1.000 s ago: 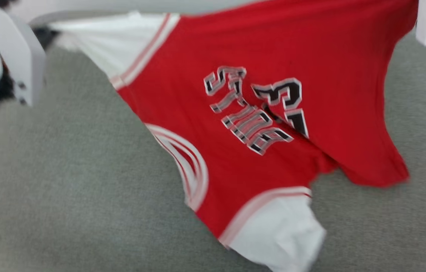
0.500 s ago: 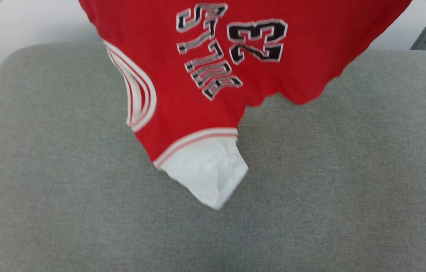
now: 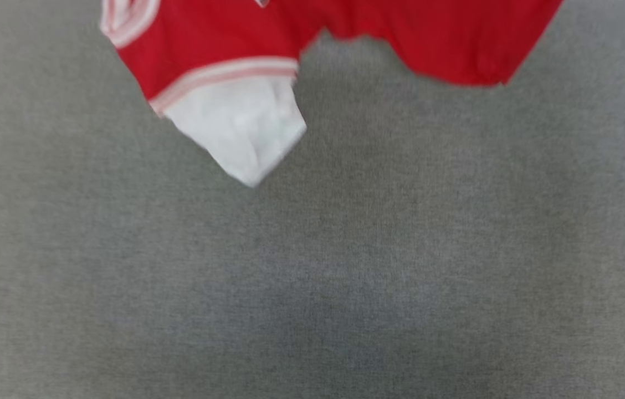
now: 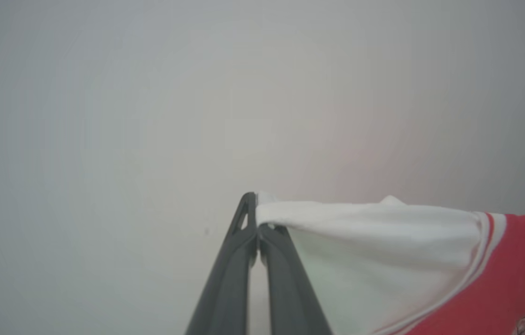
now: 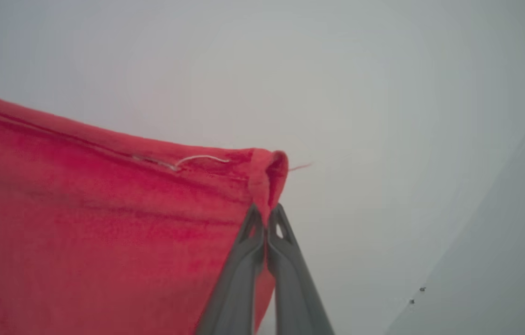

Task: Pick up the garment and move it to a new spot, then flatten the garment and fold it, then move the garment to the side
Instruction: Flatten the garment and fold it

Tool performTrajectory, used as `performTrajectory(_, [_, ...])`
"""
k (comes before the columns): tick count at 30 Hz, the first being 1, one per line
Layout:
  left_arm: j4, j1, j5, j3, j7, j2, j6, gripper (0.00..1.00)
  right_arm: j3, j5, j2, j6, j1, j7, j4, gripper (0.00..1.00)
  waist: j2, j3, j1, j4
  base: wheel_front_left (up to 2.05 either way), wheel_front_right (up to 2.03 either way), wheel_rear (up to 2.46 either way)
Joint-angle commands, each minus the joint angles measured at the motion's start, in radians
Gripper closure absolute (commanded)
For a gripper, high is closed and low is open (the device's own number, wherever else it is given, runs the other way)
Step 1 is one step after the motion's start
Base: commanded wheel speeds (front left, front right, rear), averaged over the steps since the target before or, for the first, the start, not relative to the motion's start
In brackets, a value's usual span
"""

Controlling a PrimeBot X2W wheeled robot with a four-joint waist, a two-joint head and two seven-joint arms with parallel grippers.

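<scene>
Grey cushion under garment: left fingers pinch white sleeve, right fingers pinch red corner

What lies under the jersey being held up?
Grey fabric surface, with a soft shadow on it, lies below the jersey. The stretch that the cloth covers at the top edge is hidden.

The garment hangs like a curtain between the left gripper and the right gripper. Both are pinched on its edges, so cloth blocks the way from one to the other. On the outer side of each gripper, and beyond its tips, there is open room up to a pale wall. Below them a white sleeve and a red corner dangle over the grey fabric surface, which lies open nearer to the robot.
</scene>
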Motion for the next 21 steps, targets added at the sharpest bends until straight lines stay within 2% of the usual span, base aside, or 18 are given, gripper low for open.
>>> performTrajectory(1, [0.038,-0.042,0.016,0.007,-0.044,-0.015,0.005,1.00,-0.018,-0.042,0.011,-0.002,-0.029,-0.053,0.021,1.00,0.0000,0.120,0.0000,-0.013,0.00,0.00,0.00])
performTrajectory(3, [0.054,-0.071,0.033,0.006,-0.076,-0.024,0.004,1.00,-0.031,-0.063,0.020,-0.002,-0.048,-0.093,0.027,1.00,0.0000,0.140,0.0000,-0.014,0.00,0.00,0.00])
performTrajectory(9, [0.123,-0.195,0.072,0.025,-0.283,-0.067,-0.012,1.00,-0.077,-0.222,0.043,-0.002,-0.118,-0.310,0.070,1.00,0.0000,0.221,0.0000,-0.007,0.00,0.00,0.00])
performTrajectory(11, [0.119,-0.220,0.072,0.046,-0.323,-0.075,-0.020,1.00,-0.086,-0.262,0.050,-0.002,-0.132,-0.370,0.086,1.00,0.0000,0.237,0.0000,0.000,0.00,0.00,0.00])
performTrajectory(14, [0.077,-0.216,0.096,0.064,-0.336,-0.077,-0.032,1.00,-0.079,-0.306,0.055,-0.002,-0.138,-0.412,0.122,1.00,0.0000,0.248,0.0000,0.012,0.00,0.00,0.00])
performTrajectory(17, [0.031,-0.127,0.107,0.072,-0.334,-0.067,-0.040,1.00,-0.071,-0.308,0.058,-0.002,-0.116,-0.426,0.172,1.00,0.0000,0.241,0.0000,0.024,0.00,0.00,0.00])
performTrajectory(21, [-0.015,0.001,0.072,-0.012,-0.302,-0.063,-0.043,1.00,-0.033,-0.282,0.047,-0.002,-0.070,-0.423,0.249,1.00,0.0000,0.203,0.0000,0.039,0.00,0.00,0.00])
